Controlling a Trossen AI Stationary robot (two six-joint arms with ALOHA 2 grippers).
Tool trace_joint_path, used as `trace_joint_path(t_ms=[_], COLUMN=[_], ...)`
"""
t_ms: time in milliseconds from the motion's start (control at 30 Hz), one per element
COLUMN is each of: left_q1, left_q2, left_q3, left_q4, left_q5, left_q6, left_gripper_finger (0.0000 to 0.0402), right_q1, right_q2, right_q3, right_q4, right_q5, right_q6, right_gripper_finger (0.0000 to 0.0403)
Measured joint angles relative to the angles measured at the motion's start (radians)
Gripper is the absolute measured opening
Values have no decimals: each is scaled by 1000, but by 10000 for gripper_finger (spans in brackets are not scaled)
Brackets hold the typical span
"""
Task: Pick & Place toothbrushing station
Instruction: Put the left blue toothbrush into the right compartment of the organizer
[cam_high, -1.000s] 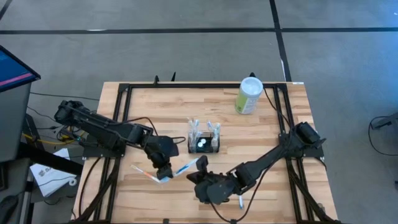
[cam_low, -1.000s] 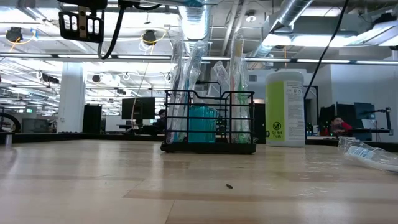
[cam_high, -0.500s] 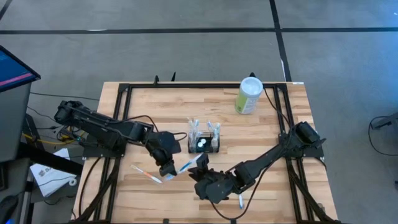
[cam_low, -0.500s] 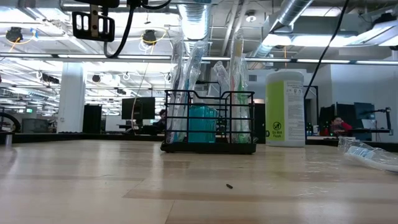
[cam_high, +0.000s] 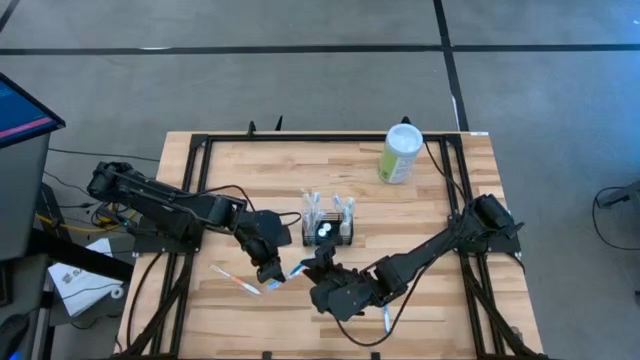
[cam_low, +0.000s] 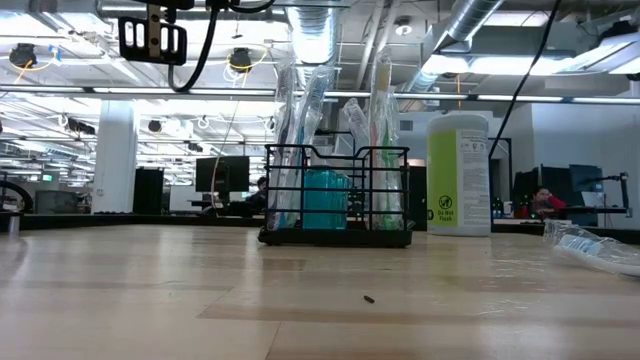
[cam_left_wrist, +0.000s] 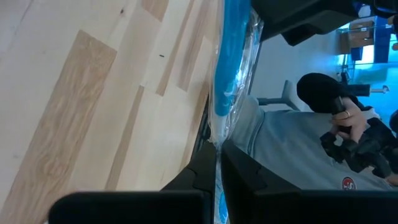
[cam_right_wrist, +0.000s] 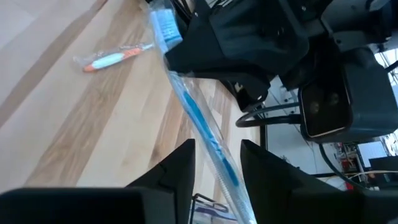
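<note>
We see the left gripper (cam_high: 272, 274) clamped on a wrapped blue toothbrush (cam_high: 296, 268), pinched at one end in its plastic sleeve; the left wrist view shows the fingers (cam_left_wrist: 245, 177) tight on the wrap. The right gripper (cam_high: 322, 262) sits right at the brush's other end, fingers (cam_right_wrist: 173, 171) spread, brush shaft running through the gap between them; we can't tell if either pad touches it.

The toothbrushing station (cam_high: 328, 228), a black wire-mesh caddy, stands just beyond both grippers, nearer the right one, not touching either. It is upright and loaded with wrapped brushes plus something teal (cam_low: 325, 199) inside.

An orange toothbrush (cam_high: 236, 279) lies flat on the wood just outboard of the left gripper. Another wrapped brush (cam_high: 387, 321) lies near the right arm's wrist, by the table's near edge. A pale-green canister with white lid (cam_high: 401, 152) stands well apart, past the caddy toward the far right corner.

The surface is a butcher-block table (cam_high: 240, 190) with a black frame around it. A person in a grey top (cam_left_wrist: 292, 152) shows beyond the edge in the left wrist view. The room behind is an open workshop with ceiling ducts and monitors; grey floor with dark tape lines.
</note>
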Motion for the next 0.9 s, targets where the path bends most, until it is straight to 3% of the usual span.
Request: trace_joint_path(t_ms=[433,900], left_q1=[0,0], left_q2=[0,0], left_q3=[0,0], left_q4=[13,22], left_q5=[8,15], left_q6=[0,1], left_gripper_finger=[5,5], right_q1=[-12,-9], right_q2=[0,0], right_q3=[0,-2], right_q4=[-11,-59], right_q5=[0,-73], right_q6=[1,42], right_gripper_finger=[107,11])
